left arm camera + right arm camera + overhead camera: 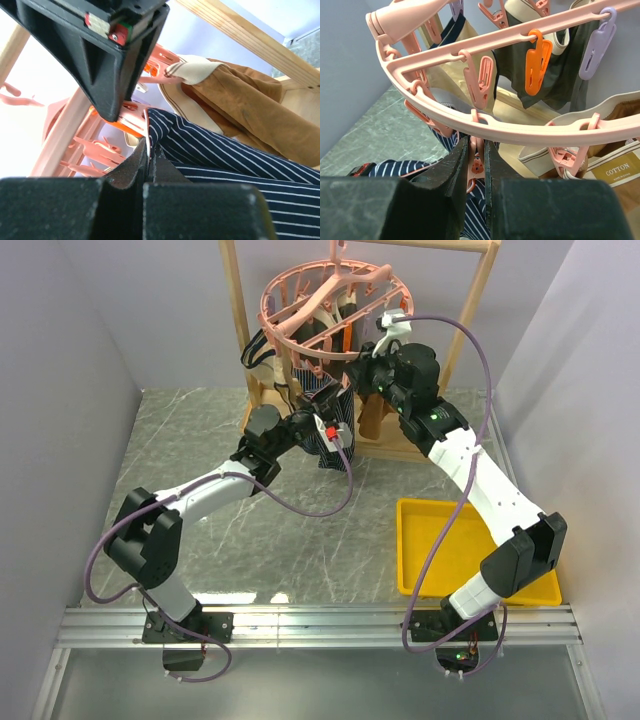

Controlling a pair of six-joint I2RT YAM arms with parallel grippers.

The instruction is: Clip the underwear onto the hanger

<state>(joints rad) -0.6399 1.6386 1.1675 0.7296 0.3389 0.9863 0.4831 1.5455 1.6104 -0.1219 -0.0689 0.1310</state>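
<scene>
The navy striped underwear (pixel 330 455) hangs under the front of the round pink hanger (pixel 300 300). My left gripper (pixel 318 425) is shut on the underwear's upper edge (pixel 235 160) and holds it up against the pegs; the jaws (pixel 149 150) pinch the cloth. My right gripper (pixel 362 375) reaches in from the right under the hanger ring (pixel 520 132). Its jaws (pixel 476 150) are closed on a pink peg (pixel 477 162) that dangles from the ring, just above the striped underwear (pixel 395 167). I cannot tell whether the peg grips the cloth.
Tan and dark garments (pixel 540 60) hang from other pegs, and a brown one (pixel 240 95) is close behind the underwear. The wooden rack frame (pixel 240 320) holds the hanger. A yellow tray (pixel 440 540) lies at the right front of the marble table.
</scene>
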